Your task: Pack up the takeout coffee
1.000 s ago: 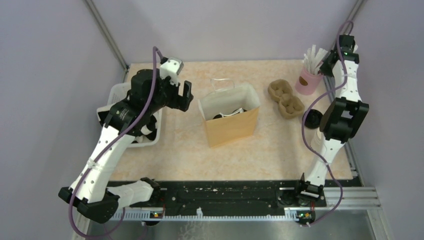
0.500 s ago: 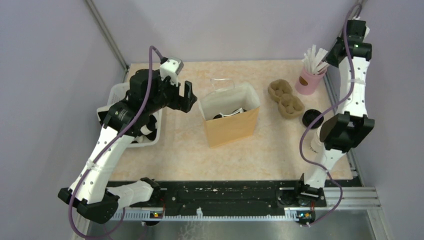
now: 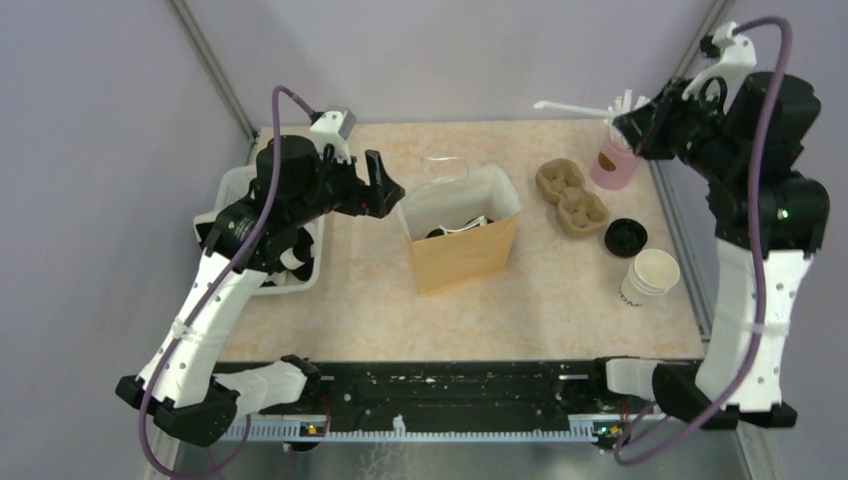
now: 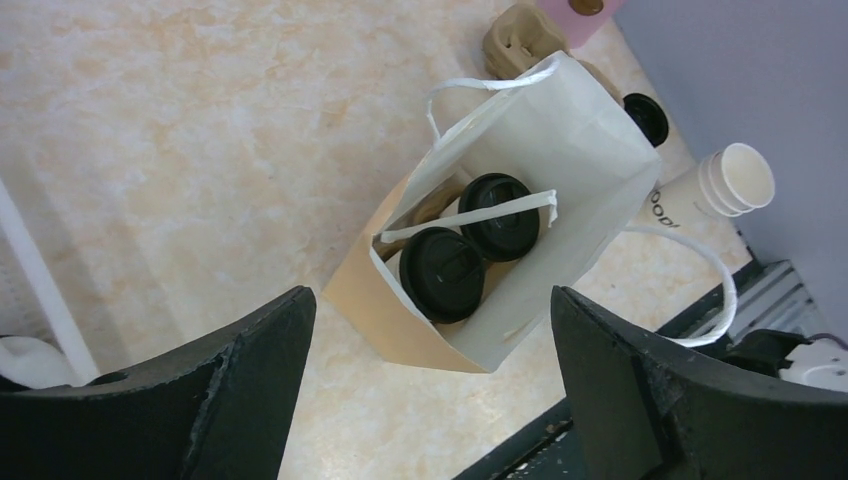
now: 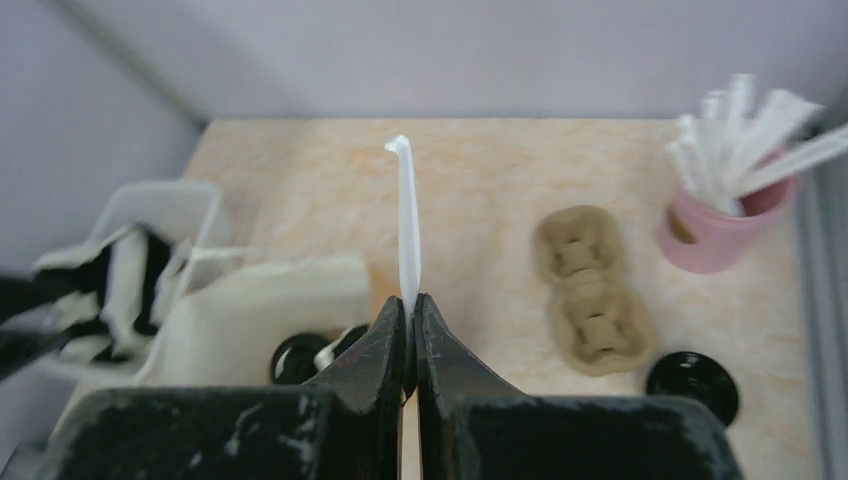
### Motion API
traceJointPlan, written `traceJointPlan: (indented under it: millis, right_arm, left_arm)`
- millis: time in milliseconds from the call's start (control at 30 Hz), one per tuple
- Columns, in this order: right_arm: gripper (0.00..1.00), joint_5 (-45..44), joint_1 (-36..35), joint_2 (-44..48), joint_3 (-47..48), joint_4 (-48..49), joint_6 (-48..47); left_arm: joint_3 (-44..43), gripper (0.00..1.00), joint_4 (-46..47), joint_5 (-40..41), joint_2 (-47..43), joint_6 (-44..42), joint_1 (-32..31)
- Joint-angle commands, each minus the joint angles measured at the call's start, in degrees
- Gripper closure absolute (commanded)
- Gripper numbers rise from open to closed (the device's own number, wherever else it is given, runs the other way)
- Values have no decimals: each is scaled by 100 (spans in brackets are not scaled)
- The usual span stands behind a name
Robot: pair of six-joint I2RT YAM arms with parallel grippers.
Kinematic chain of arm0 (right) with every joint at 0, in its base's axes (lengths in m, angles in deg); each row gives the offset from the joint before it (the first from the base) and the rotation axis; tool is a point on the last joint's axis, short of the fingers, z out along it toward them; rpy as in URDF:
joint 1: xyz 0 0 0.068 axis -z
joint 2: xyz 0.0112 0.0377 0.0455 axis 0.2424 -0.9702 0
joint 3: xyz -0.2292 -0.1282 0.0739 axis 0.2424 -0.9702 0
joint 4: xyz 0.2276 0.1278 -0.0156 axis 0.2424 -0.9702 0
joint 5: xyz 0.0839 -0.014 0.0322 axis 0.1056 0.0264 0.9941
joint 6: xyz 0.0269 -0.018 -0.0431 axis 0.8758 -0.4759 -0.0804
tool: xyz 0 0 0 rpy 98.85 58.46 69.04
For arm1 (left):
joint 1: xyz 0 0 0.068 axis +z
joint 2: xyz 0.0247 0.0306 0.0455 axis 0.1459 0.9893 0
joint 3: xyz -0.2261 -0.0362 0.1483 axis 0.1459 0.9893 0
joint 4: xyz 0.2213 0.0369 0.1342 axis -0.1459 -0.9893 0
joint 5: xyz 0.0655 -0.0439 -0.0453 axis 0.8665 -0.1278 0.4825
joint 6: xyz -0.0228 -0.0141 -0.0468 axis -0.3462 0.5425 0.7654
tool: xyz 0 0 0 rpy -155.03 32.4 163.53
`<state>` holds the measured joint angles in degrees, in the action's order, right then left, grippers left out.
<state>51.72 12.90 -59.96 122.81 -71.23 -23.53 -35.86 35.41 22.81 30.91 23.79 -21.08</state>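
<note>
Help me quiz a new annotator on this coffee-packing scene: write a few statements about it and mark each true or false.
Two black-lidded cups sit inside the brown paper bag. True.
The right gripper is open and empty. False: it is shut on a white wrapped straw.
The left gripper holds a lidded cup. False: it is open and empty, beside the bag.
A loose black lid lies on the table near the lidless white cups. True.
The pink cup lies tipped over. False: it stands upright.
</note>
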Motion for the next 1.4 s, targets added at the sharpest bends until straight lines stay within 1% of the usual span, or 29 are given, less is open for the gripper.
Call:
traceJointPlan:
  millis: [0,133,233,367,500,633,700,733,800,900,1033,1167,1267,1367]
  right_arm:
    - [100,2300,-389,473,-698,-188,-218]
    - [100,2465,-655,712,-940,-425,-167]
    - [100,2367,-996,723,-871,-761,-162]
    - [100,1787,-1582,598,-752,-1349,-216]
    - [100,883,-2021,292,-567,-1580,-323]
    - [100,279,-2406,-292,3,-1775,-384]
    - [100,47,-2732,-665,337,-1934,-391]
    - [100,-96,-2980,-839,504,-2010,-394]
    - [100,-285,-3253,-1145,661,-2136,-380]
    - [100,-602,-3514,-1612,903,-2408,-317]
    - [100,-1008,-3775,-1948,1068,-2572,-155]
    - [100,-954,-3857,-1826,800,-2579,-278]
    - [100,-730,-3927,-1746,472,-2586,-373]
    - [100,-738,-3959,-1912,359,-2578,-409]
  left_arm:
    - [-173,6,121,-297,46,844,51]
    - [-260,5,-97,-434,36,1199,120]
    - [-274,4,-220,-468,-27,1384,159]
    - [-195,2,-221,-486,-114,1638,182]
    - [-109,1,-151,-624,-101,1772,195]
    - [-37,1,-66,-716,-102,1792,196]
    - [1,1,5,-707,-140,1778,196]
    - [19,1,44,-699,-163,1755,190]
    - [83,1,114,-675,-217,1640,194]
    - [244,1,129,-527,-293,1389,189]
    - [436,1,221,-414,-358,1032,200]
    - [502,1,352,-321,-289,610,200]
    - [451,1,399,-314,-167,327,203]
    - [455,1,450,-307,-76,85,204]
